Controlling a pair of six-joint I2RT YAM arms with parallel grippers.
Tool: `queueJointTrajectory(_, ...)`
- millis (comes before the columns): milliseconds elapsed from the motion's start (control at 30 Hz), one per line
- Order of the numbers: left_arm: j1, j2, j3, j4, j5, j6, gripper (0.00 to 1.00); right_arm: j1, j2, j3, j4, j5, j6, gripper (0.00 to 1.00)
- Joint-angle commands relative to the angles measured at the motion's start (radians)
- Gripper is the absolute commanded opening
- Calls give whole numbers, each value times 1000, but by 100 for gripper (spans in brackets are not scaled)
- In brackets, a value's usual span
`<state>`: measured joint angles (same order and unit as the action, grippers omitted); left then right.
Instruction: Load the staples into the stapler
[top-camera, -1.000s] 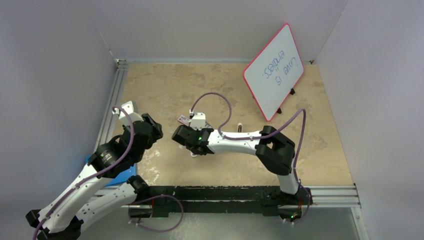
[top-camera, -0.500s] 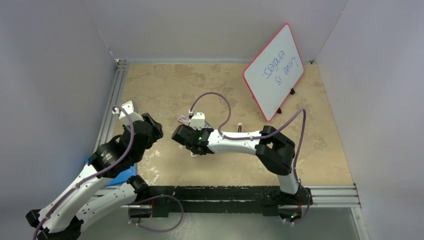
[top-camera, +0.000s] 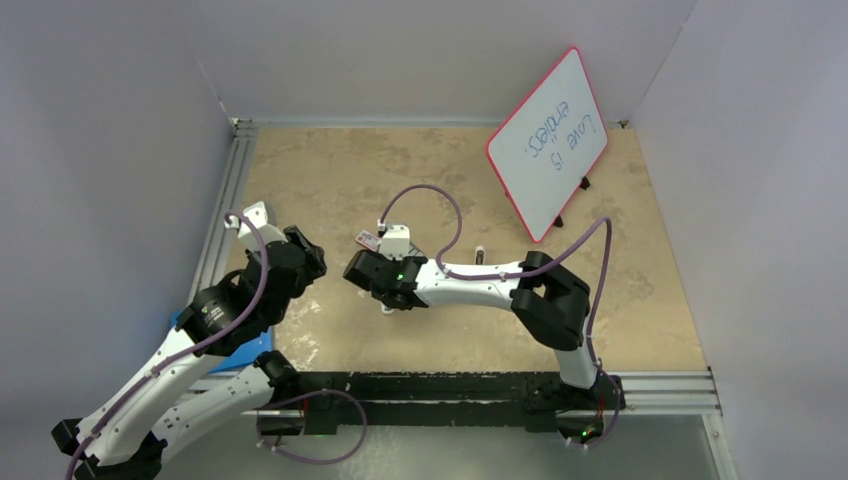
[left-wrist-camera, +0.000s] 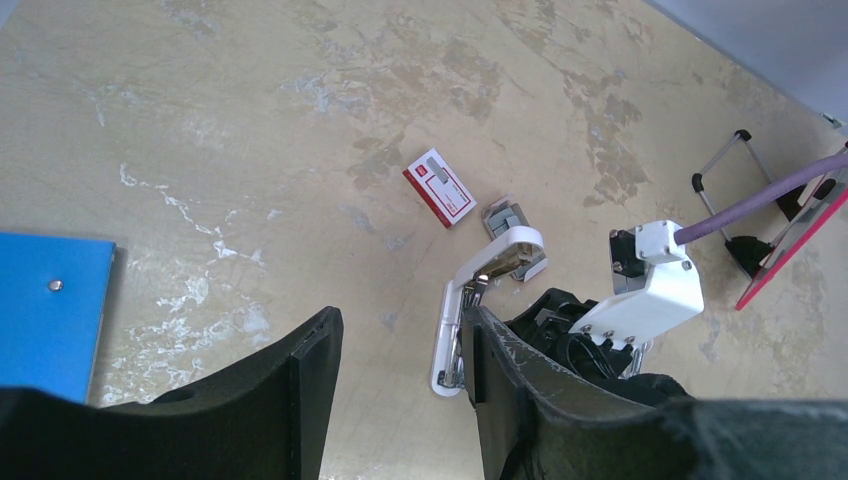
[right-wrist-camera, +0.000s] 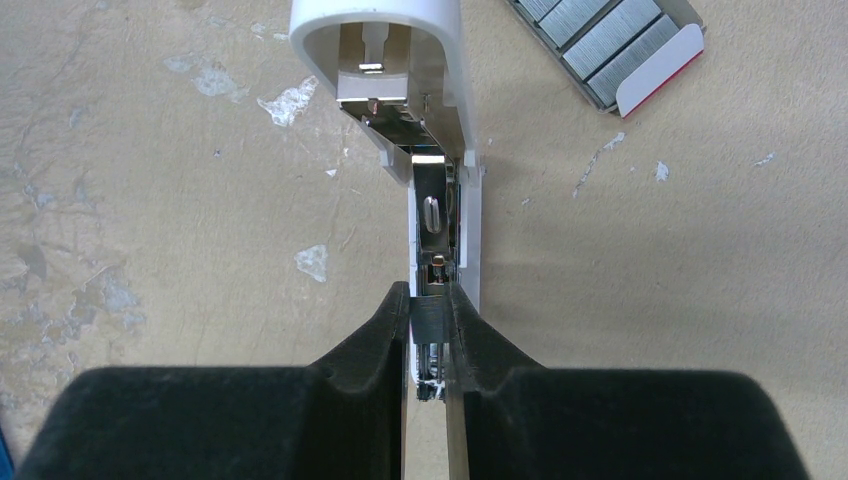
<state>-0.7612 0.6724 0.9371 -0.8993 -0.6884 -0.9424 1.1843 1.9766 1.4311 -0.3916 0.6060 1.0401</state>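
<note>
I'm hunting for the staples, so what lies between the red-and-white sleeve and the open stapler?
The tray of grey staples lies there, just apart from the sleeve and next to the raised top of the stapler; the left wrist view shows it.

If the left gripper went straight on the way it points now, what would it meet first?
Likely the stapler, whose near end shows just ahead between the left gripper's open fingers; depth is unclear.

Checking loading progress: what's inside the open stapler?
Inside the stapler: bare metal channel with a slot, no staple strip seen. Its near end is covered by the right hand.
</note>
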Motion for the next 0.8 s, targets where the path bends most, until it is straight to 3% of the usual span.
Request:
queueJointTrajectory(0, 2, 2, 23, 30, -5, 6, 48, -4, 3, -8, -18, 14, 18, 11)
queueJointTrajectory(767, 3, 4, 20, 29, -3, 2, 48, -4, 3, -15, -18, 9, 27, 10)
